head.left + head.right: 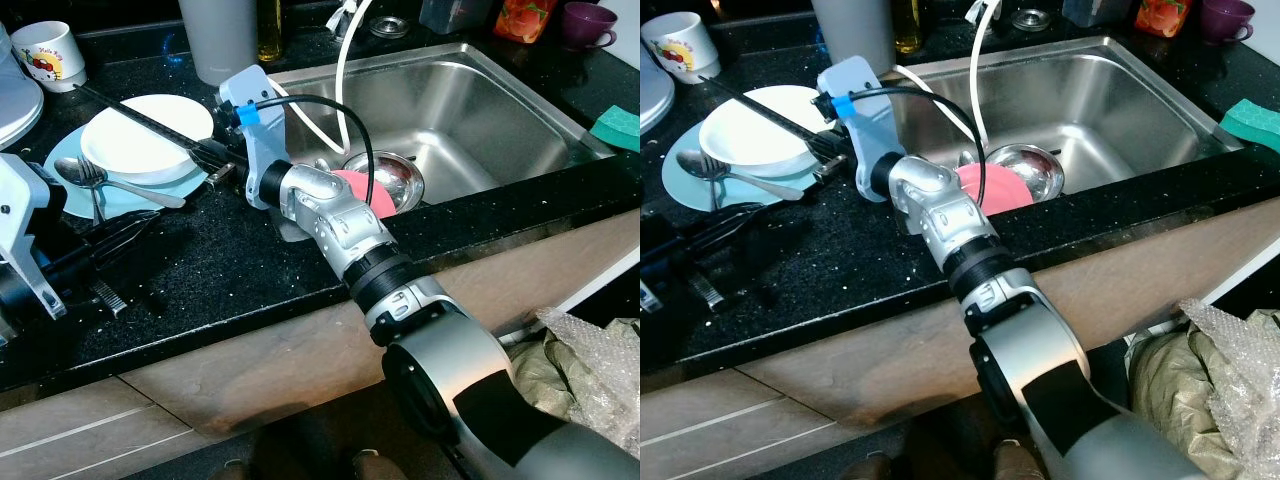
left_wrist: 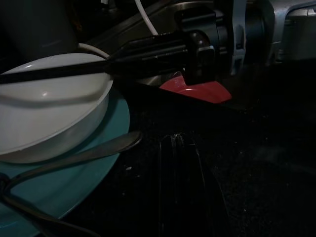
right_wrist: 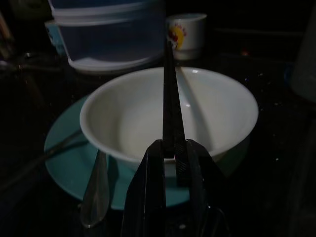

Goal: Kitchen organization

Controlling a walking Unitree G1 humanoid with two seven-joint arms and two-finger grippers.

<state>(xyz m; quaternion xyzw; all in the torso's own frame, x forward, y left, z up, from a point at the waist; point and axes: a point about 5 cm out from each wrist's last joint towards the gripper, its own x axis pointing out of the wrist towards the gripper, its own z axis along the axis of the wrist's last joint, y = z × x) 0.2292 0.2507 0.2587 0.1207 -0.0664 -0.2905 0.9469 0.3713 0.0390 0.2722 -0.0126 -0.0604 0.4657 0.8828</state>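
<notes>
A white bowl stands on a teal plate on the black counter, left of the sink. A spoon and a fork lie on the plate's near side. My right arm reaches across the counter, and its fingers hold long, thin black sticks over the bowl's top. My right gripper is shut with its tips at the bowl's near rim. My left gripper hovers low over the counter just in front of the plate, shut and holding nothing.
The steel sink holds a pink plate and a metal bowl; a white hose hangs into it. A printed mug and a grey container stand behind the bowl. A green sponge lies at the far right.
</notes>
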